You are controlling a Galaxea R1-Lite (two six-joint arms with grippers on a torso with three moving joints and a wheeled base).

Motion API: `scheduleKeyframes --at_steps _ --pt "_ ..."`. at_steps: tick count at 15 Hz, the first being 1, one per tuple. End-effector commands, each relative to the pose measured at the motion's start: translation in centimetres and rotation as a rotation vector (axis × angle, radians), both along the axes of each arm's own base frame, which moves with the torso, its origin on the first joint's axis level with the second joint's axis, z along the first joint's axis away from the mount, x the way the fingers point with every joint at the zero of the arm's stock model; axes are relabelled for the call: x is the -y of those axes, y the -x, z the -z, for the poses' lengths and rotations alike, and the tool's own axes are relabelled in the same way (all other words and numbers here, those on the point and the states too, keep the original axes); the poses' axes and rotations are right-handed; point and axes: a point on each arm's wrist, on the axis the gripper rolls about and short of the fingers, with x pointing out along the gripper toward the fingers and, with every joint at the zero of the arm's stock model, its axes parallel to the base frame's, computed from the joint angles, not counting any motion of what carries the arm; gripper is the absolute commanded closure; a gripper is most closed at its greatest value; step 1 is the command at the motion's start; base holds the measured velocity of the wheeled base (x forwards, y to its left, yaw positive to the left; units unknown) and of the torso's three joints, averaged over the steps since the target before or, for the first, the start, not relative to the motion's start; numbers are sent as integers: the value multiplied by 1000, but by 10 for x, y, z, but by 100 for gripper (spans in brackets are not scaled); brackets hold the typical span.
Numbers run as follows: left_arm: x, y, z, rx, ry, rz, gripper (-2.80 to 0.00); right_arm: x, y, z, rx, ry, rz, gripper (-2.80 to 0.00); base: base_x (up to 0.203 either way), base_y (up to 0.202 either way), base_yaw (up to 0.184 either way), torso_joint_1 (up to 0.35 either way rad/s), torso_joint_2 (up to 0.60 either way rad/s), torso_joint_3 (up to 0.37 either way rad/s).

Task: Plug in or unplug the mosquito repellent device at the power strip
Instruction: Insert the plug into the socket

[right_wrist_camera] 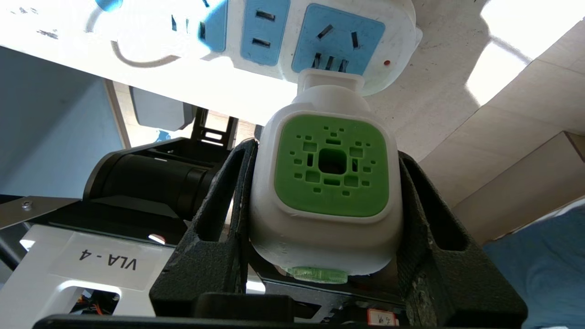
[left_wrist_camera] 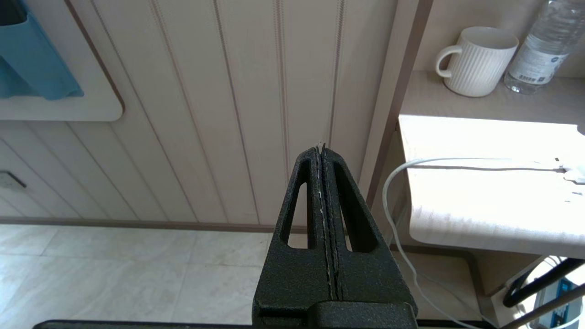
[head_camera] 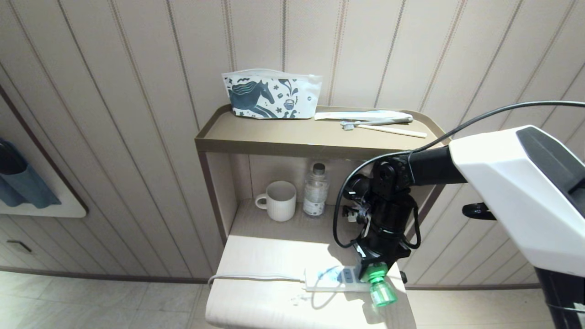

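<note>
The mosquito repellent device (right_wrist_camera: 327,192) is a white head with a green vented face, and its green bottle (head_camera: 381,291) sticks out toward me. My right gripper (right_wrist_camera: 327,153) is shut on the white head, one finger on each side. The device's plug neck (right_wrist_camera: 329,84) meets the end socket of the white power strip (right_wrist_camera: 274,36), which has blue socket faces. How deep the pins sit is hidden. In the head view the strip (head_camera: 327,279) lies on the low white ledge (head_camera: 256,301), with the right gripper (head_camera: 372,269) pointing down at its right end. My left gripper (left_wrist_camera: 321,147) hangs shut and empty over the floor.
The strip's white cord (head_camera: 251,277) runs left off the ledge. A white mug (head_camera: 279,201) and a clear water bottle (head_camera: 316,191) stand in the shelf recess behind. A horse-print pouch (head_camera: 269,99) and a toothbrush (head_camera: 379,124) lie on the top shelf.
</note>
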Motion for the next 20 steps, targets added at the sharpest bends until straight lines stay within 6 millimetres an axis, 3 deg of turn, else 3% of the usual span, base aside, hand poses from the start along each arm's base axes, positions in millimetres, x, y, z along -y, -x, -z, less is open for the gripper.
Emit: scheduleKeyframes --at_steps 1,13,20 --pt "0 0 0 -1 0 0 0 -1 1 0 -6 1 -3 0 0 0 0 0 0 0" --pt "0 0 0 -1 0 0 0 -2 -4 27 -33 10 14 0 0 0 0 0 0 0" --pt "0 0 0 -1 1 0 0 -6 -13 22 3 -7 11 0 0 0 0 0 0 0"
